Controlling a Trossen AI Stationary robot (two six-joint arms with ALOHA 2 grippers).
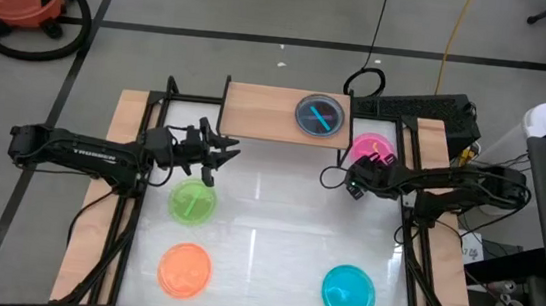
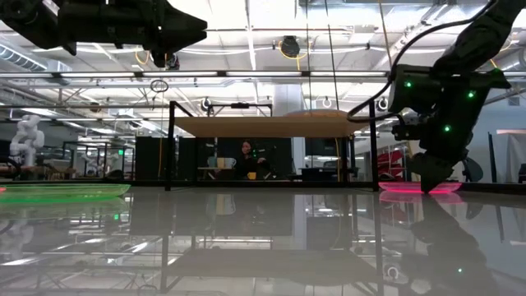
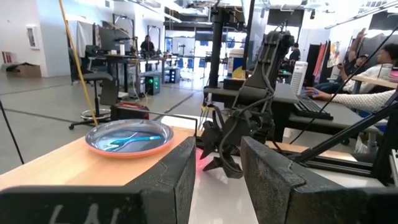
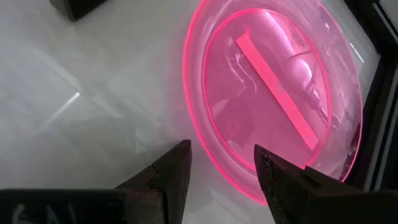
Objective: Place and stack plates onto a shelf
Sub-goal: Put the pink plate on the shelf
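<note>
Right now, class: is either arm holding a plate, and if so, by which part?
Neither. The right gripper hangs with open jaws just above the pink plate at its rim, not gripping it. The left gripper holds nothing.

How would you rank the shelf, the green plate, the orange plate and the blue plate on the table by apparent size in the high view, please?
1. The shelf, clearly largest.
2. The orange plate, blue plate and green plate look alike in size; the left arm partly covers the green one, so I would not rank them.

Stacked plates [image 3: 129, 138] on shelf [image 3: 81, 165]; open left pincer [image 3: 217, 180].
</note>
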